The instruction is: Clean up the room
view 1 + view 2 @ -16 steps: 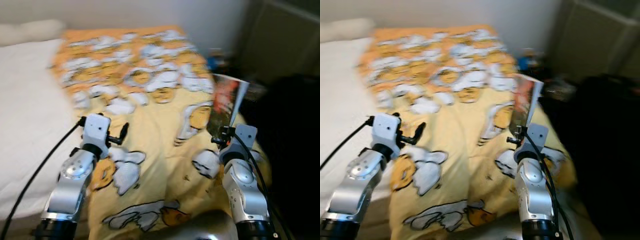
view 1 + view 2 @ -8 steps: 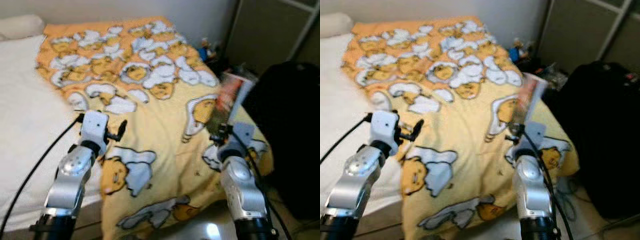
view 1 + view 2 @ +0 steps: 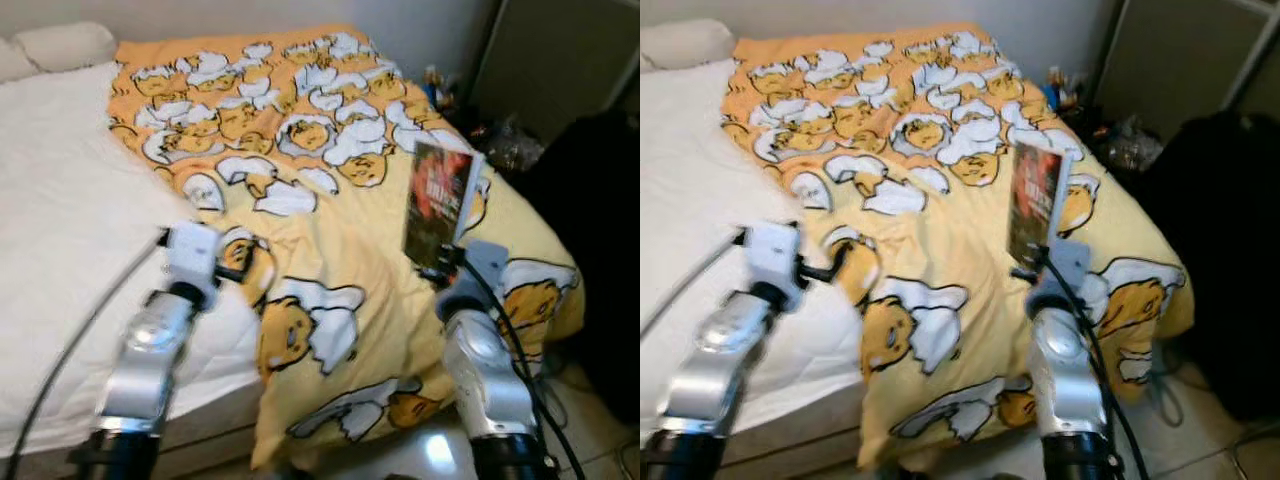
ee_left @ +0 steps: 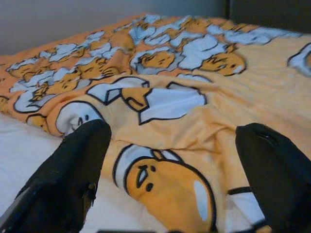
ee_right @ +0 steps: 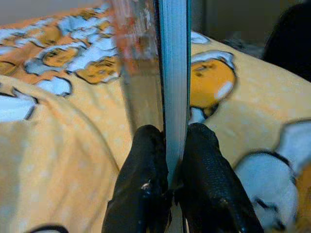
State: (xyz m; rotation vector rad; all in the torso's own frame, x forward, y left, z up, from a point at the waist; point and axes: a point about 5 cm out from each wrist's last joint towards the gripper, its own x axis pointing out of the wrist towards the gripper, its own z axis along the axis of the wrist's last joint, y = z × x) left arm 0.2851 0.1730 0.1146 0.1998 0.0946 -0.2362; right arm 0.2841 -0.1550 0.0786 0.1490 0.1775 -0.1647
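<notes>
Between the two fingers of my right gripper (image 5: 167,160) stands a book (image 3: 438,200), pinched at its lower edge and held upright above the yellow blanket (image 3: 350,250). My left gripper (image 4: 170,160) hangs spread wide and empty over that blanket, beside the white sheet (image 3: 70,230).
</notes>
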